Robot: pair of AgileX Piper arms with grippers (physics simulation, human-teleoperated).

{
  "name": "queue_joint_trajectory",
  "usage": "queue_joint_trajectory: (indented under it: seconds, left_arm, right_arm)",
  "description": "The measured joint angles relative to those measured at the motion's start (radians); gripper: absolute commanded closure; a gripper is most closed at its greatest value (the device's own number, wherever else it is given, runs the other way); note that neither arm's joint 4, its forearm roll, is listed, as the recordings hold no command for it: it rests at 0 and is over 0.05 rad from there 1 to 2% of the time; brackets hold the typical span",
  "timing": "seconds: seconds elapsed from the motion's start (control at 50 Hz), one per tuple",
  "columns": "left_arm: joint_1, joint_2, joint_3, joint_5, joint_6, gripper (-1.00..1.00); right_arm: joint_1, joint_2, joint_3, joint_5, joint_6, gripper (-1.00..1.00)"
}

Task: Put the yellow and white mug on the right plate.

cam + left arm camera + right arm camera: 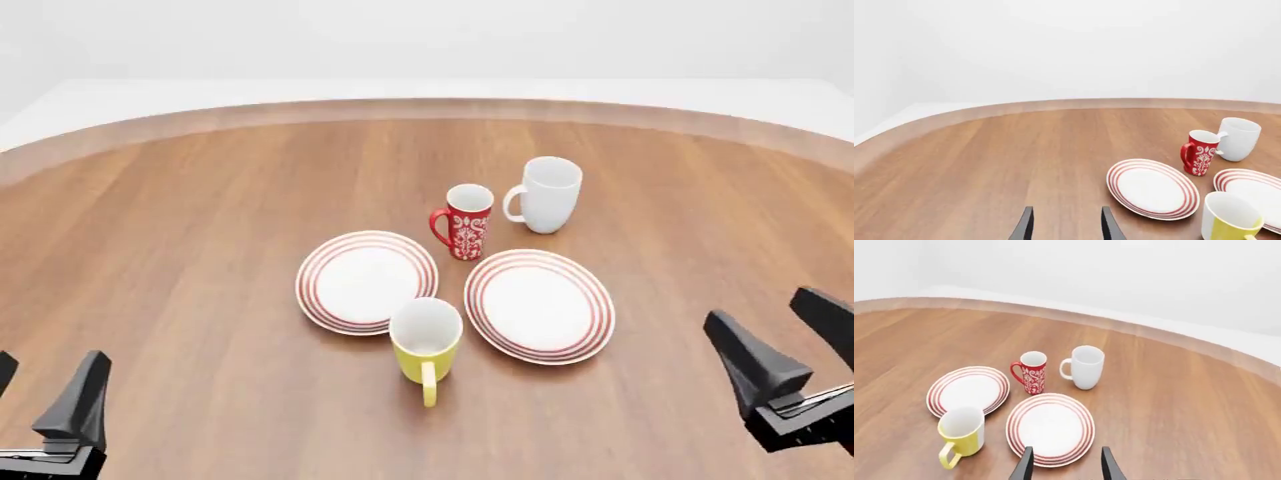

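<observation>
Front view: the yellow and white mug (427,342) stands upright on the table (187,250), just beside the right plate (539,305), between both plates, handle toward the arms. Left tool (47,405) and right tool (787,350) are open, empty, well apart from it. Nothing appears done: grasp, lift and placing remain.
</observation>
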Motion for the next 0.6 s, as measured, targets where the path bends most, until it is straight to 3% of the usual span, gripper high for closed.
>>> queue_joint_trajectory:
  seconds: [0.6]
  left_arm:
    - [0.0, 0.0, 0.0, 0.0, 0.0, -1.0]
  right_arm:
    - [0.167, 0.359, -0.336, 0.246, 0.182, -1.0]
